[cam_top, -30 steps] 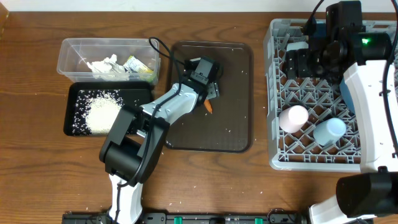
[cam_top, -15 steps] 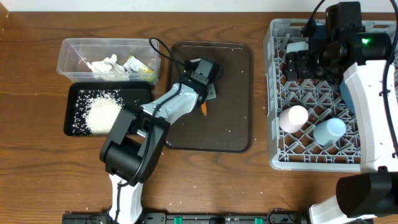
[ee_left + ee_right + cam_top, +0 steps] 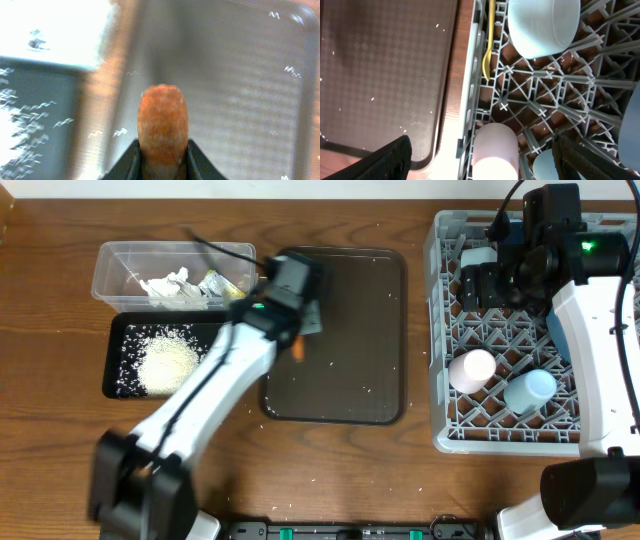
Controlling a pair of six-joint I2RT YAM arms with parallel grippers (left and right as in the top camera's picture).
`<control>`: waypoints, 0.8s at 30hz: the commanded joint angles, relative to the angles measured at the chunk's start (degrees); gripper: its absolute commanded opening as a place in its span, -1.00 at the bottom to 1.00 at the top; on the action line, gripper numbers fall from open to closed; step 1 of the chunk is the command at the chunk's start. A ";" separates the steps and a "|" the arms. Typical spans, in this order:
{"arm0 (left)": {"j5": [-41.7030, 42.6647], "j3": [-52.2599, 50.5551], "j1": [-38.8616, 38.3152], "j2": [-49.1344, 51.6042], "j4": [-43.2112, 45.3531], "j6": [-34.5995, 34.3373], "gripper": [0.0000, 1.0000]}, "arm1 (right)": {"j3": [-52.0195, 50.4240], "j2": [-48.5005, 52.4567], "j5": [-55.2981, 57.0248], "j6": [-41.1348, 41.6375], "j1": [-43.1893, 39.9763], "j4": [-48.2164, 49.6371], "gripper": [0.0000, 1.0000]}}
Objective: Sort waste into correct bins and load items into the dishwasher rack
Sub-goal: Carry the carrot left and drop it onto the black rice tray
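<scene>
My left gripper (image 3: 303, 338) is shut on the thin orange carrot (image 3: 300, 352), held above the left edge of the brown serving tray (image 3: 370, 330). In the left wrist view the carrot (image 3: 162, 120) sticks out between the jaws of that gripper (image 3: 162, 162). The clear tub (image 3: 110, 265) holds crumpled white paper (image 3: 165, 285) and a yellow-green packet (image 3: 215, 282). Rice (image 3: 168, 362) lies in the black tray (image 3: 115, 355). My right gripper (image 3: 487, 160) hangs open over the grey rack (image 3: 440, 380), above the pink cup (image 3: 492, 150). The white bowl (image 3: 542, 25) and light blue cup (image 3: 528, 389) sit in the rack.
Stray rice grains dot the serving tray and the wood around it. A thin yellow utensil (image 3: 490, 40) lies along the rack's left wall. The right arm's body covers the rack's right side, where a blue plate edge (image 3: 558, 340) shows.
The left gripper closed on the carrot, lifted it off the serving tray and swung left toward the bins. The right arm stayed over the rack.
</scene>
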 commanded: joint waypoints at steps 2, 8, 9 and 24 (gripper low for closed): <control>-6.10 0.28 7.17 -3.93 -6.03 -0.66 -0.87 | 0.24 0.13 0.63 0.59 -0.55 0.70 0.76; -6.23 -0.37 16.83 -2.27 -10.49 -13.31 -0.88 | 0.24 0.13 0.61 0.61 -0.55 1.53 0.77; -6.25 -1.01 18.10 -1.70 -10.43 -16.68 -0.87 | 0.24 0.13 0.61 0.61 -0.55 1.53 0.77; -6.21 -4.66 22.10 16.09 -7.10 -44.92 -0.75 | 0.20 0.13 0.63 0.59 -0.55 0.85 0.77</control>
